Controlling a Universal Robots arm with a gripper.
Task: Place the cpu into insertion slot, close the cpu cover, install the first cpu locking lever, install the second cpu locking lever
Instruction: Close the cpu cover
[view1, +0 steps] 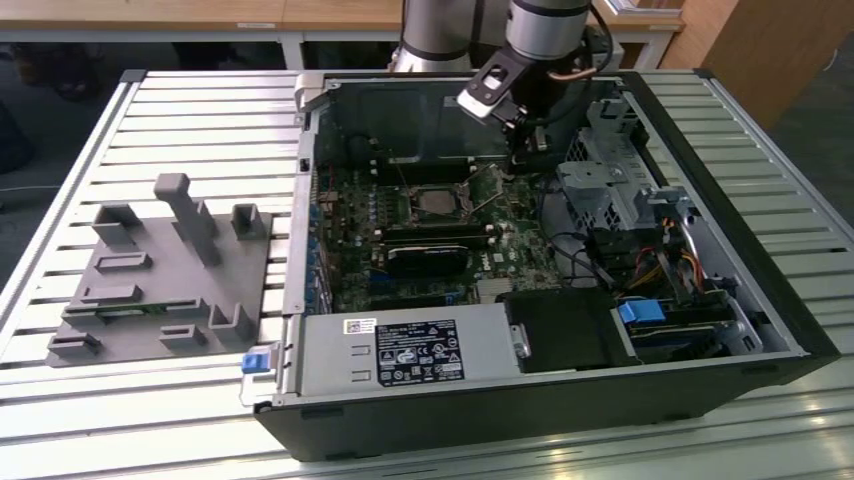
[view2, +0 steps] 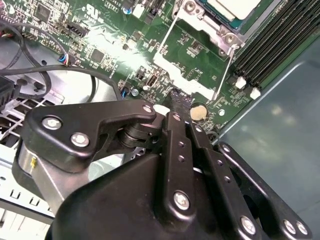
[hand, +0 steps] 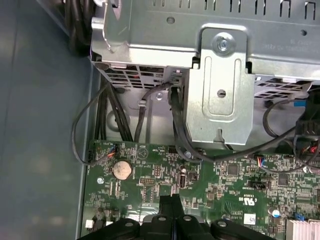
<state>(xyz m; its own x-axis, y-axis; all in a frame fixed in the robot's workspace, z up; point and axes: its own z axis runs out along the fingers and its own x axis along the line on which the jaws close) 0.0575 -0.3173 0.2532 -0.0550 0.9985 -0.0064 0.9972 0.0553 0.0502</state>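
The cpu (view2: 239, 7) lies in the insertion slot (view1: 434, 201) on the green board, its pale metal face up. The silver cpu cover (view2: 226, 33) is open, raised off it on the side toward my gripper. Two thin wire locking levers stick out from the socket's sides, the first lever (view2: 169, 41) and the second lever (view2: 224, 71); both look unlatched. My gripper (view1: 525, 160) hangs just to the exterior view's right of the socket, low over the board. Its black fingertips (hand: 170, 201) are pressed together with nothing between them. In the second wrist view my gripper (view2: 179, 99) is near a coin battery (view2: 198, 111).
Long black memory slots (view2: 280, 42) run beside the socket. A metal drive cage (hand: 220, 85) with black cables (hand: 180, 135) stands close to the gripper. The power supply (view1: 400, 350) sits at the case front. A grey fixture block (view1: 160, 270) rests on the slatted table at the exterior view's left.
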